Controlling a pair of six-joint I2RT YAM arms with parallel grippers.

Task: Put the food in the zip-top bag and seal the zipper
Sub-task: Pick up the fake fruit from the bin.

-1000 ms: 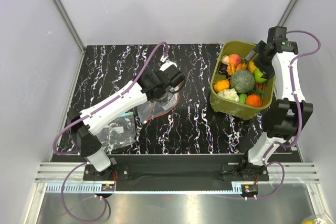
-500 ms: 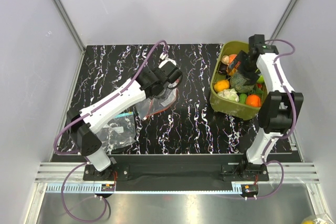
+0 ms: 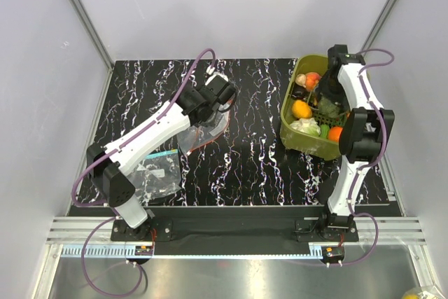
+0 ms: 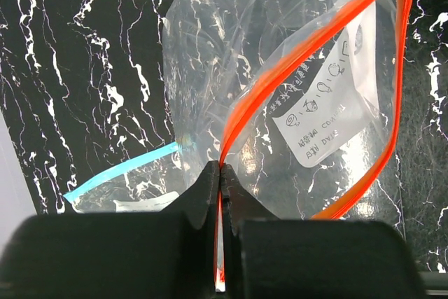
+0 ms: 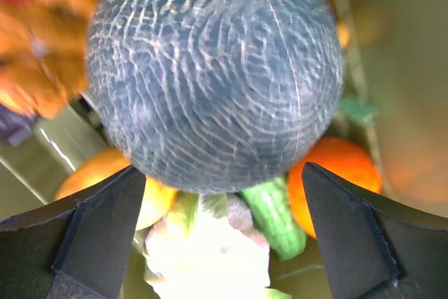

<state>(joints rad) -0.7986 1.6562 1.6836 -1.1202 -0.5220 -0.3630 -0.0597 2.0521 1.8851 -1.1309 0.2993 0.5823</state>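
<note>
The zip-top bag (image 3: 201, 131) is a crinkly clear bag on the black marbled table, lifted at one end. My left gripper (image 3: 217, 99) is shut on its red-orange zipper (image 4: 308, 54), the strip pinched between the fingertips (image 4: 210, 180), and the mouth hangs open in a loop. The food lies in the olive-green tub (image 3: 285, 118) at the back right: an orange (image 3: 302, 108), another orange (image 3: 336, 132), a peach (image 3: 312, 79) and more. My right gripper (image 5: 222, 169) is open, low in the tub. Its fingers stand on either side of the grey-green netted melon (image 5: 217, 68), apart from it.
A second clear bag (image 3: 157, 173) with a teal-blue strip (image 4: 119, 173) lies flat at the front left. A white cauliflower piece (image 5: 210, 250) and a green cucumber (image 5: 273, 218) sit in front of the melon. Grey walls close in the table on three sides.
My right arm swung left from the tub's right edge and came down over the melon, jaws staying open. My left gripper carried the bag's mouth slightly back and left.
</note>
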